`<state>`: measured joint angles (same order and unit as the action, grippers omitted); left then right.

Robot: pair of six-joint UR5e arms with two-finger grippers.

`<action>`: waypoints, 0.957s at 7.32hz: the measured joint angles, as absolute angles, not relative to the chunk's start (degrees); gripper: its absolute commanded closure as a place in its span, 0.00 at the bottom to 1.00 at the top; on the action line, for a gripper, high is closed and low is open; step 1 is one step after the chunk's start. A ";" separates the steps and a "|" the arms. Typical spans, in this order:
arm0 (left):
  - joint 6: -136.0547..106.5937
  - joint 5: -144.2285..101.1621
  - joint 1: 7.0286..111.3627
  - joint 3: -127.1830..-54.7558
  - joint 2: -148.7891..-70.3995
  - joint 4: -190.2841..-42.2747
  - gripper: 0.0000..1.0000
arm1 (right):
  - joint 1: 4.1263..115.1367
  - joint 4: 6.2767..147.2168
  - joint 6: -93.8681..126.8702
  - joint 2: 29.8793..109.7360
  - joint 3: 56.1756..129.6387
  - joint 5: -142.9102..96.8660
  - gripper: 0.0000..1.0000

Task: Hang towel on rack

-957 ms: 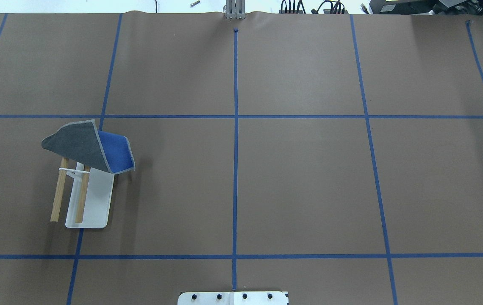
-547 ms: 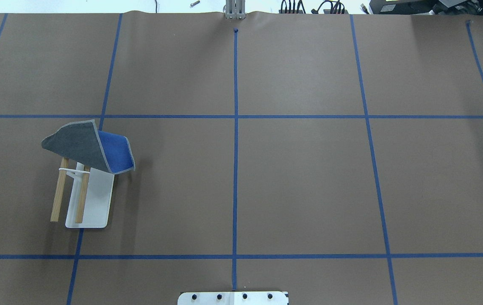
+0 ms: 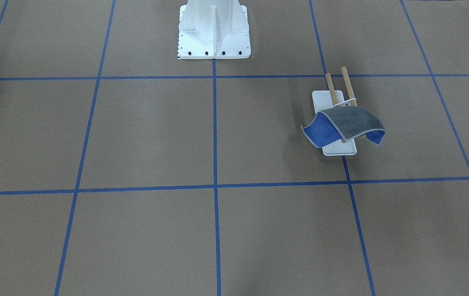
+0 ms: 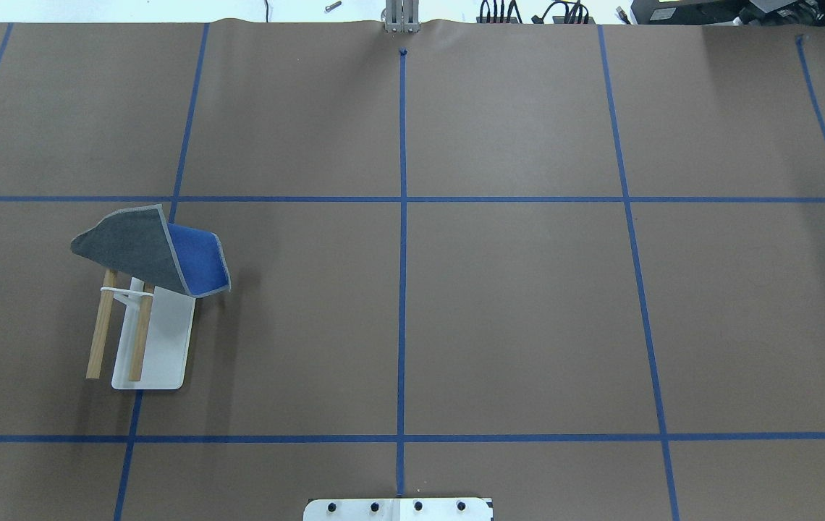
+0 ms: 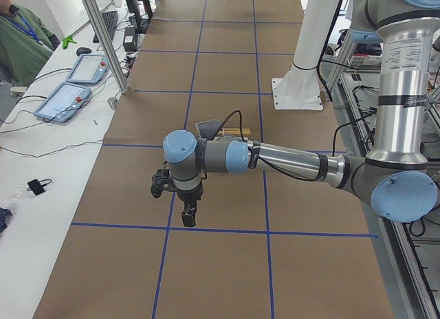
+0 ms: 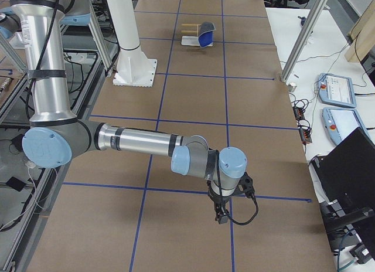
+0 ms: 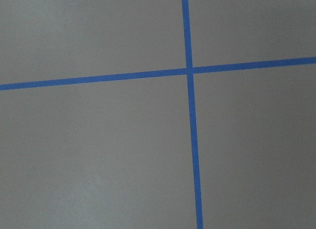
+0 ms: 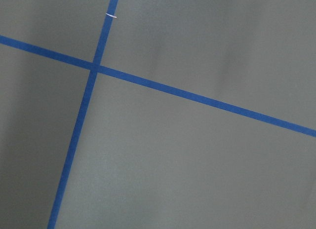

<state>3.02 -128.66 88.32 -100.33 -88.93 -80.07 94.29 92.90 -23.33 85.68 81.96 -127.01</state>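
The towel [image 4: 139, 250] lies draped over the far ends of the rack's two wooden dowels [image 4: 101, 333], grey side up, with a blue flap [image 4: 199, 260] hanging to the right. The rack's white base [image 4: 166, 340] stands on the left half of the table. From the front, the towel [image 3: 354, 121] covers the rack [image 3: 339, 149] in the same way. My left gripper [image 5: 187, 212] shows only in the exterior left view, well away from the towel [image 5: 208, 126]. My right gripper [image 6: 221, 214] shows only in the exterior right view, far from the towel [image 6: 206, 33]. Whether either is open or shut I cannot tell.
The white robot pedestal [image 3: 214, 28] stands bolted at the table's middle edge. Blue tape lines [image 4: 402, 275] divide the brown table cover into squares. A side bench holds control pendants [image 5: 69, 92] and cables, and a person [image 5: 17, 37] sits beside it. A metal post [image 6: 302, 37] rises nearby.
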 measured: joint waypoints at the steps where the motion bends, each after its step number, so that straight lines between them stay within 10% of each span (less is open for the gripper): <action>1: 3.00 -128.64 88.36 -100.27 -88.63 -80.04 0.01 | 94.28 92.90 -23.33 85.78 81.99 -127.00 0.00; 7: 2.99 -128.66 88.40 -100.26 -87.54 -79.99 0.01 | 94.28 92.90 -23.33 86.71 82.02 -127.09 0.00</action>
<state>2.99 -128.66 88.40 -100.26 -87.54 -79.99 94.28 92.90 -23.33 86.71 82.02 -127.09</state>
